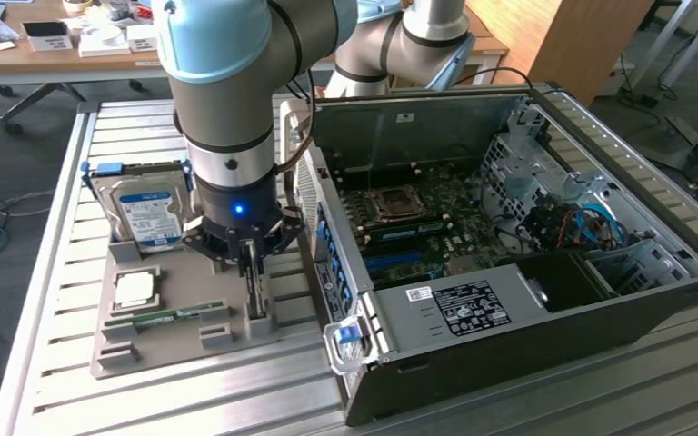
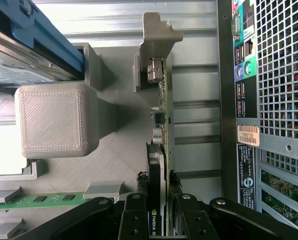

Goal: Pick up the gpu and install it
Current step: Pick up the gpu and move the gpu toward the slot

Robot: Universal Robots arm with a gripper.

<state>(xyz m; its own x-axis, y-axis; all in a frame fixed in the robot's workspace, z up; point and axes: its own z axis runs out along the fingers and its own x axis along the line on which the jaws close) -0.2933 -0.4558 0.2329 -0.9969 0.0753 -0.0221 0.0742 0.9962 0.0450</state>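
The gpu (image 1: 254, 295) stands on edge in a slot of the grey holder tray (image 1: 179, 354), just beside the open computer case (image 1: 507, 236). In the wrist view the gpu (image 2: 157, 170) is a thin dark card with a silvery end bracket (image 2: 156, 45) at its far end. My gripper (image 1: 248, 263) hangs straight down over it. Seen from the wrist, the gripper (image 2: 157, 220) has its black fingers (image 2: 134, 220) pressed against both faces of the card. The card still sits in the tray slot.
A silver hard drive (image 1: 149, 213), a processor chip (image 1: 134, 289) and a green memory stick (image 1: 167, 317) share the tray. The case lies open with its motherboard (image 1: 403, 227) facing up; its rear panel (image 2: 269, 100) is very close to the card. A desk stands beyond.
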